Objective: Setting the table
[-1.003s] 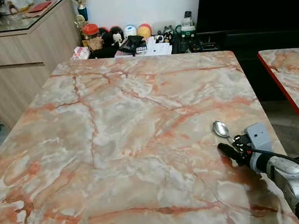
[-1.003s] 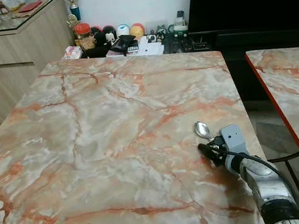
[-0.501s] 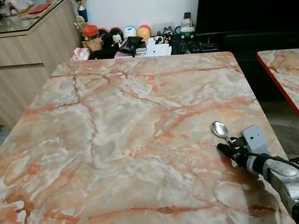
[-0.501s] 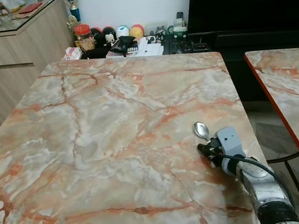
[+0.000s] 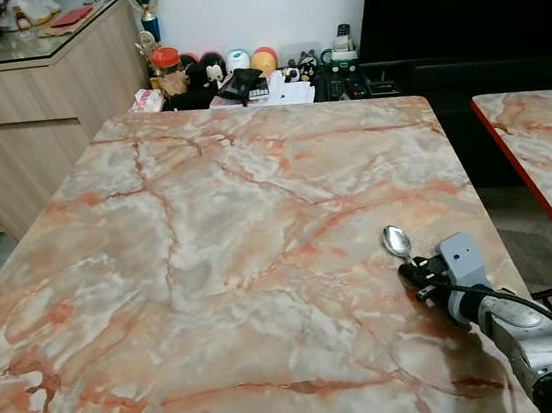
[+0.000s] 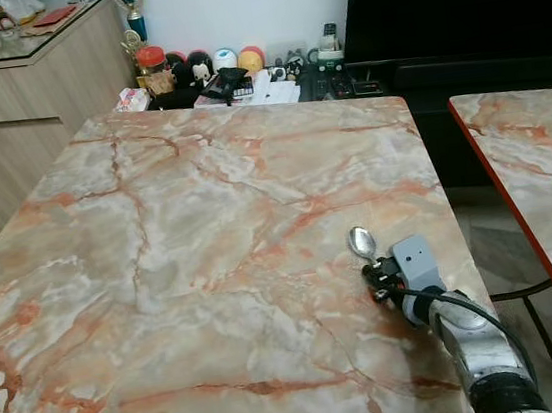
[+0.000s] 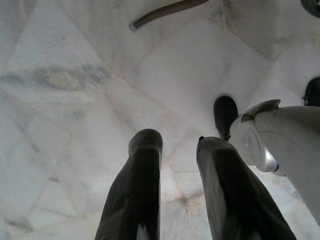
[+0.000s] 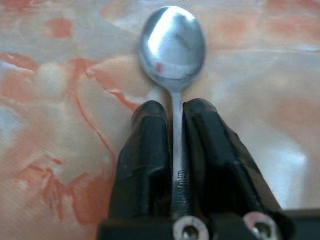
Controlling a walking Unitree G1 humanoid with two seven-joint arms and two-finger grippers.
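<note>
Head-camera and wrist views of a rectangular table with an orange-and-cream marbled top (image 5: 219, 234). The right gripper (image 5: 412, 272), at the end of the silver right arm (image 5: 519, 338), sits low over the table's right side near its right edge, its two black fingers (image 8: 145, 165) closed on the handle of a small shiny metal spoon (image 8: 171, 42). In the right wrist view the thin handle runs straight down the narrow slot between the two fingers, touching both, and the oval bowl projects just beyond the fingertips with its hollow side up, over the marbled surface; whether the bowl touches the table cannot be told. In the head views the spoon bowl points away from the robot, toward the far end of the table. A grey box-shaped camera housing (image 5: 461, 256) is mounted on the right wrist just behind the fingers. The left gripper (image 7: 175, 145) hangs over pale marble floor tiles (image 7: 65, 90), its two black fingers slightly apart with nothing between them. Beyond the table's far edge stand a light wooden sideboard (image 5: 32, 105), a row of small colourful objects (image 5: 229, 71) against the white wall, and a large black screen (image 5: 463, 2). A second table with a marbled top and red edge (image 5: 540, 144) stands to the right, apart from the first.
</note>
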